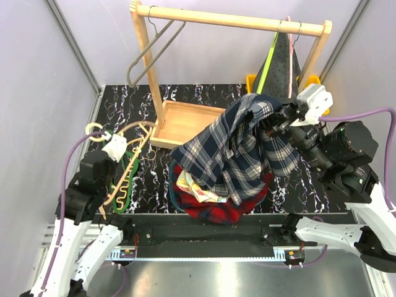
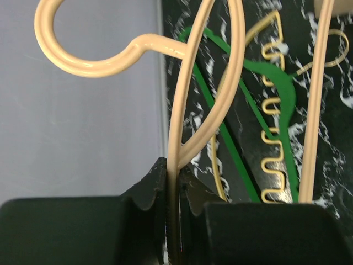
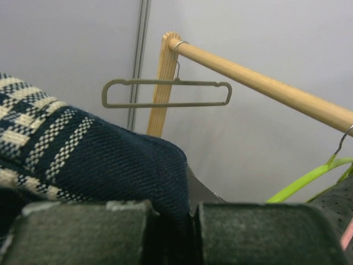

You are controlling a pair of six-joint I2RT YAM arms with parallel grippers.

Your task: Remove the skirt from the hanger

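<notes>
**Inspector:** Start at the near left. What is the left pincer (image 2: 175,193) doing?

**Assistant:** It is clamped on the cream hanger (image 2: 91,68). Both jaws press on the thin cream bar just below the hook. The hook points toward the grey side wall.

**Inspector:** What lies on the surface (image 1: 204,93) beneath it?

**Assistant:** A green hanger (image 2: 276,83) and a gold wire hanger with a wavy edge (image 2: 273,143) lie flat on the black marbled top, one overlapping the other.

**Inspector:** And at near centre?

**Assistant:** A red garment (image 1: 216,209) is heaped there, with a pale patterned cloth (image 1: 193,187) on top of it.

**Inspector:** Where is the task item?

**Assistant:** The plaid skirt (image 1: 238,151), navy and white, hangs over that heap with its lower folds draped across the red garment. It is well apart from the cream hanger.

**Inspector:** What holds it up?

**Assistant:** The right pincer (image 3: 190,215) does. It is closed on a fold of the skirt's upper right edge, and the navy cloth bulges out between the jaws.

**Inspector:** What is farther back?

**Assistant:** A wooden rack (image 1: 235,20) stands on a wooden tray base (image 1: 185,120). At the left end of the rail a grey hanger (image 1: 151,52) hangs bare. At the right end are a lime hanger (image 1: 267,65) and a pink hanger (image 1: 289,55), with a dark dotted garment (image 1: 283,62) beside them.
</notes>
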